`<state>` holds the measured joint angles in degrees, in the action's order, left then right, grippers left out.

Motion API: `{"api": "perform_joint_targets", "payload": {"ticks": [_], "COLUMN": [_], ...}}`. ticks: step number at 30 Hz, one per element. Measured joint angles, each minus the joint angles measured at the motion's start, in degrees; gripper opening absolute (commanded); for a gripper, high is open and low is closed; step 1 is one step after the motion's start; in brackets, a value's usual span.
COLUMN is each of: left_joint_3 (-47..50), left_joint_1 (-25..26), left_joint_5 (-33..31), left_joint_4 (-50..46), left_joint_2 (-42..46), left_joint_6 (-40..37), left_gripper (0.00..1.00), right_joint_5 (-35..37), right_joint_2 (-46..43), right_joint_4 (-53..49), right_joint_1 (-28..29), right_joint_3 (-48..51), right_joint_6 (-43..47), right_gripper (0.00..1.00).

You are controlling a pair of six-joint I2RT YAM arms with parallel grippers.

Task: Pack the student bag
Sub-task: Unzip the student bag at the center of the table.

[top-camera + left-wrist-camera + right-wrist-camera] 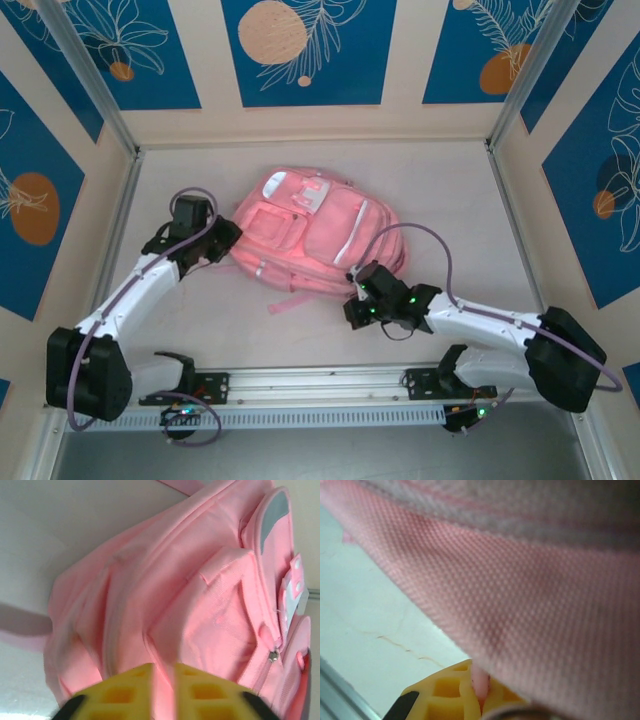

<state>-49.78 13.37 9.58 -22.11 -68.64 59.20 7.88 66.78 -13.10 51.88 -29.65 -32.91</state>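
1. the student bag [310,235] is lying flat in the middle of the table [200,330], front pockets facing up, between the two arms.
2. the left gripper [232,243] is sitting at the bag's left edge. in the wrist view its yellow fingers [135,692] are standing a narrow slit apart with pink fabric showing in the gap, and i cannot tell whether they are gripping it.
3. the right gripper [357,292] is sitting at the bag's near right edge, its fingers [445,695] pressing together on a thin strip of the bag's pink fabric, with woven cloth hanging just above them.
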Motion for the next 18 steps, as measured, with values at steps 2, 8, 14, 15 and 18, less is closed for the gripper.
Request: {"api": "perform_joint_targets", "payload": {"ticks": [2,8,14,15,18], "left_joint_3": [-1.7,1.5,7.3,7.6,7.8], "left_joint_1": [0.0,3.3,8.6,9.1,9.9], "left_joint_5": [-0.5,-0.2,0.5,0.5,0.6], "left_joint_4": [-3.0,-5.9,-4.5,-3.7,0.2], "left_joint_2": [1.5,8.2,7.3,6.4,3.6], "left_joint_6": [0.3,4.5,9.1,9.6,10.8], "left_gripper": [0.48,0.66,0.62,0.61,0.55], "right_joint_5": [-0.5,-1.6,-2.1,-2.2,-2.2], "right_joint_2": [2.5,9.3,12.2,12.2,12.3], "right_joint_4": [2.0,6.9,11.1,11.5,12.3], "right_joint_1": [1.2,2.4,3.5,3.6,3.7], "right_joint_3": [-0.6,-2.9,-5.8,-6.0,-6.0], "right_joint_6": [-0.3,-2.2,-3.8,-4.0,-4.6], "right_gripper": [0.00,0.00,0.00,0.00,0.00]}}
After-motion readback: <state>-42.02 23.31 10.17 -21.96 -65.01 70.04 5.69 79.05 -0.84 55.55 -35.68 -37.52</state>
